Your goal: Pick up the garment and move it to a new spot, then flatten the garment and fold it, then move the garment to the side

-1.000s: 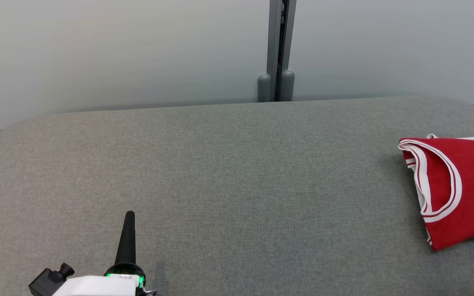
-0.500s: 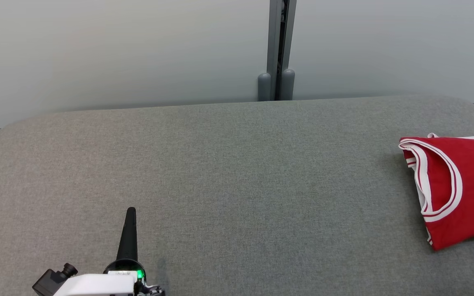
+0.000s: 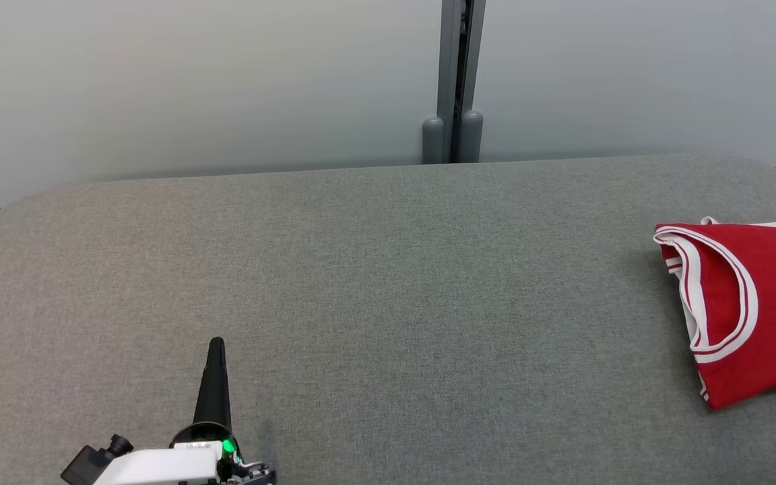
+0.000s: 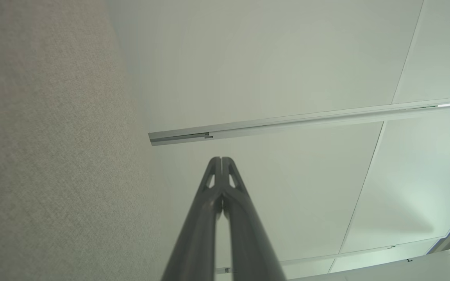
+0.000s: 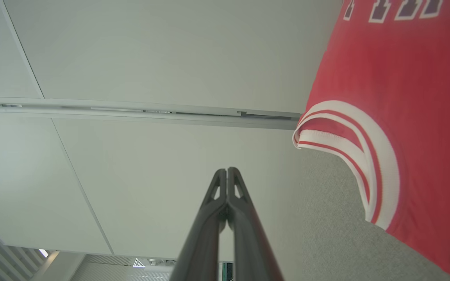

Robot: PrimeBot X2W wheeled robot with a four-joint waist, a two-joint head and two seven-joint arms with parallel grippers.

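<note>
Backing off the folded shirt (image 3: 745,303)

Its fingers pressed together, the right gripper (image 5: 227,169) has pulled clear of the shirt, which lies folded at the table's (image 3: 388,303) right edge. The left gripper (image 3: 216,345) is likewise closed. The task looks finished.

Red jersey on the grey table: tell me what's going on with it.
Nothing is holding the red jersey: it lies, apparently folded, at the right end of the grey table. The left gripper is shut and empty over the table's near-left part. The right gripper, also shut and empty, points past the jersey's edge without touching it.
</note>
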